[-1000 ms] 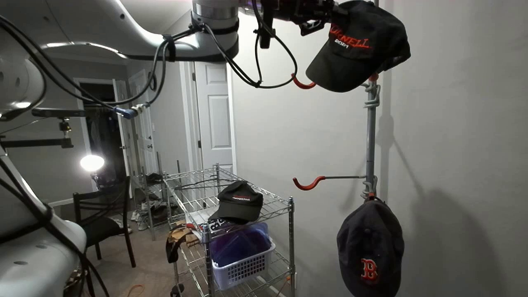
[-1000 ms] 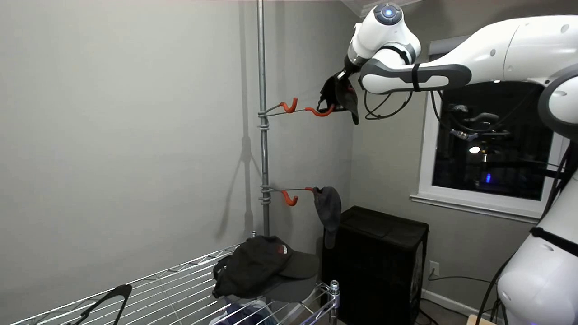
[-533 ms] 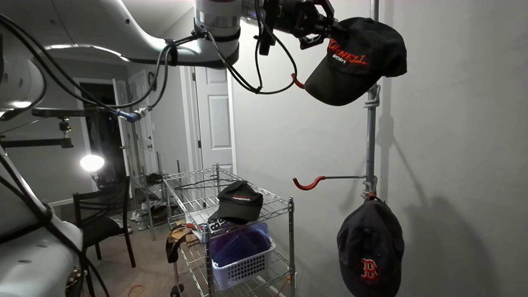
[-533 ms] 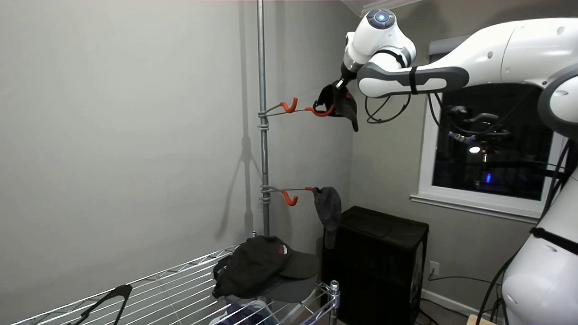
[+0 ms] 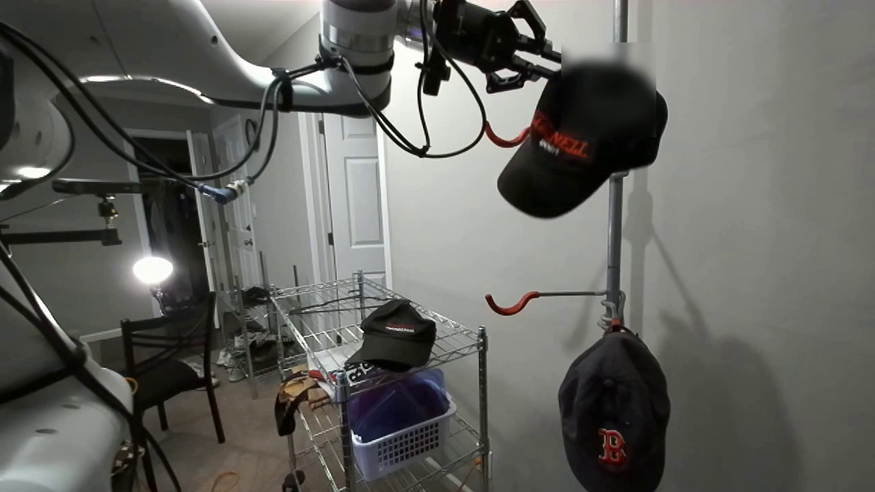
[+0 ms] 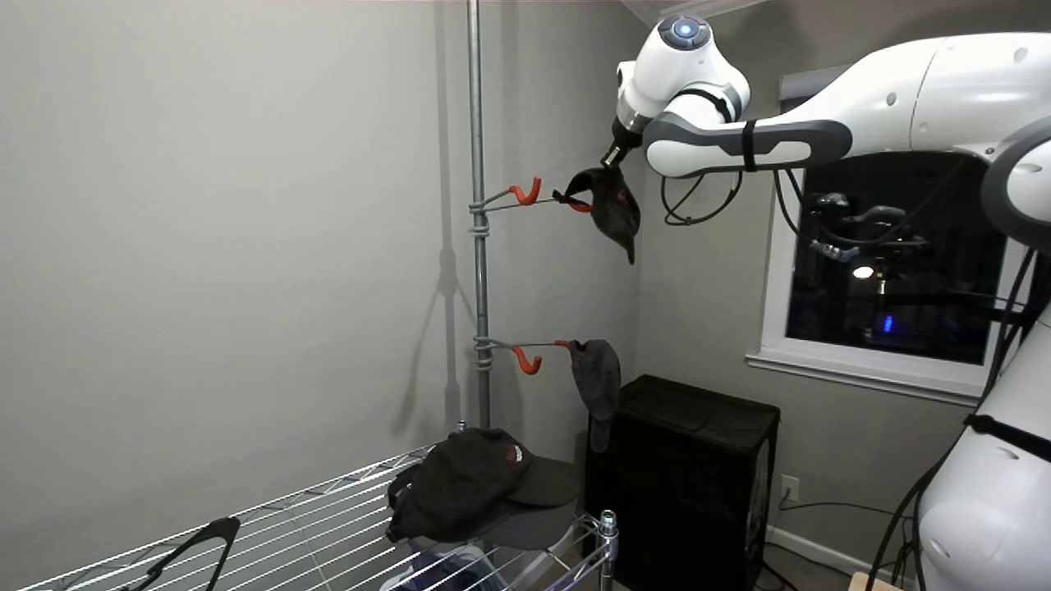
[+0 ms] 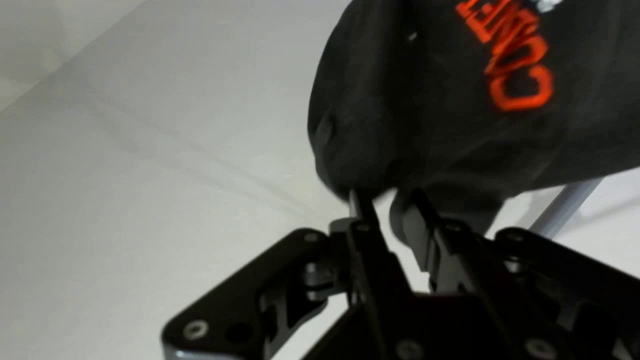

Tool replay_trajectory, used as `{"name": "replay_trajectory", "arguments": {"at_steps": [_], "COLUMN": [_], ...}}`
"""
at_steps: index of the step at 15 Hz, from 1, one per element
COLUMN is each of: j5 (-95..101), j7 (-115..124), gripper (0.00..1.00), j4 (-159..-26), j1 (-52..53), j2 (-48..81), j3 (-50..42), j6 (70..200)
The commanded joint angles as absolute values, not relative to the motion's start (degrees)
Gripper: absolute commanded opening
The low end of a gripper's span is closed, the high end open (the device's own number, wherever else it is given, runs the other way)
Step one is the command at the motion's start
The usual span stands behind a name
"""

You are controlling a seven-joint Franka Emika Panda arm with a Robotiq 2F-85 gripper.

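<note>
A black cap with red lettering (image 5: 567, 143) is just below the tips of my gripper (image 5: 555, 63) in an exterior view; its top is blurred there. In an exterior view the cap (image 6: 616, 209) tilts brim down, its back strap by the upper red hook (image 6: 580, 208). I cannot tell whether the hook bears it. In the wrist view the cap (image 7: 430, 110) lies beyond the tips of the gripper (image 7: 388, 196). The fingers (image 7: 372, 240) stand apart with bare wall showing between them. Whether a fingertip still touches the cloth is unclear.
A grey pole (image 6: 479, 279) carries several red-tipped hooks. A dark cap with a B (image 5: 612, 410) hangs from a lower hook. A wire shelf (image 5: 410, 335) holds a black cap (image 5: 398, 335), with a white basket (image 5: 403, 444) below. A black cabinet (image 6: 681, 476) stands near the window.
The cap has moved down and tilted further, sinking away from the gripper. The gripper has come down and toward the pole, and its fingers now show parted.
</note>
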State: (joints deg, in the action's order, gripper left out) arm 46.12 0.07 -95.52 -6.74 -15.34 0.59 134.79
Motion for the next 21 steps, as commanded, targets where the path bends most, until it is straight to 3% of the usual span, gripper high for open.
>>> {"name": "replay_trajectory", "arguments": {"at_steps": [1, 8, 21], "j5": [45.1, 45.2, 27.1], "j7": [-2.9, -2.6, -10.0], "gripper": [0.54, 0.98, 1.0], "j4": [-95.8, -95.9, -110.1], "j1": [-5.5, -5.2, -0.6], "j2": [-15.9, -16.3, -27.5], "j3": [-0.1, 0.1, 0.0], "j6": [133.5, 133.4, 133.1]}}
